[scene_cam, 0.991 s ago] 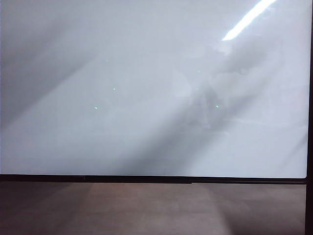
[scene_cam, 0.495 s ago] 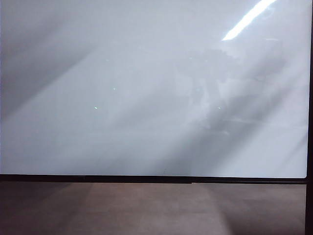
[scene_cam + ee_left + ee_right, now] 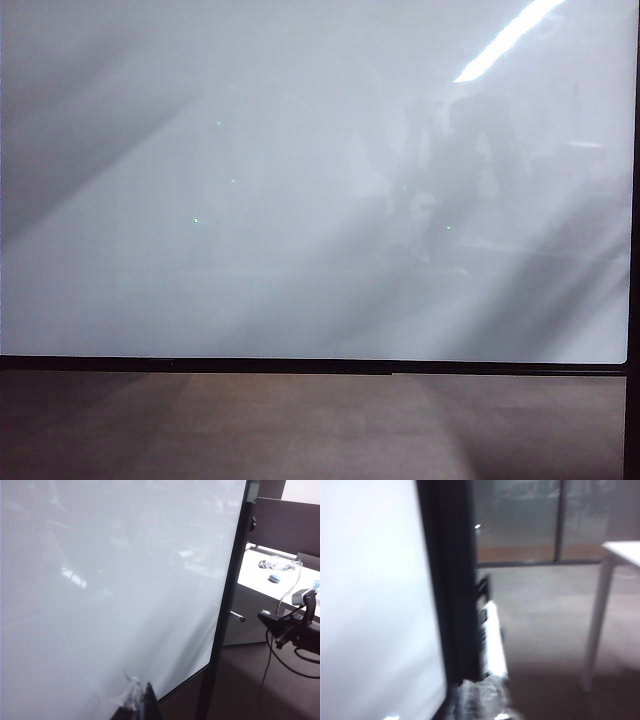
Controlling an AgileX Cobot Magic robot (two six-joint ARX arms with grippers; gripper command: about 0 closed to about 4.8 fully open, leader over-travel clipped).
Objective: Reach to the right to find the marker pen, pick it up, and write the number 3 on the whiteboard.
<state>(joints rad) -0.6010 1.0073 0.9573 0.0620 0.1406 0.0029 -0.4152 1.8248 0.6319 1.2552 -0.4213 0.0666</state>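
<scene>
Zero marks are seen on whiteboard (image 3: 300, 200); pen search in hand. Right end effector (image 3: 482, 700), pinched together, is held at board edge; left end effector (image 3: 146, 702) is held before board, state can't be told. Marker pen (image 3: 237, 616), prob. the stub past the frame, must be approached w/ jaws parted.

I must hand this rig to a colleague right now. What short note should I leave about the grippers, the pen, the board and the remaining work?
Left gripper: only a fingertip shows, close to the whiteboard; open or shut cannot be told.
Right gripper: shut, empty, beyond the board's right frame, pointing at the marker pen.
Marker pen: apparently the small pale stub with a dark tip beside the right frame, not gripped.
Done: the reach to the right only.
Left: open the right gripper, pick up the pen, write the 3; the board is blank.
</scene>
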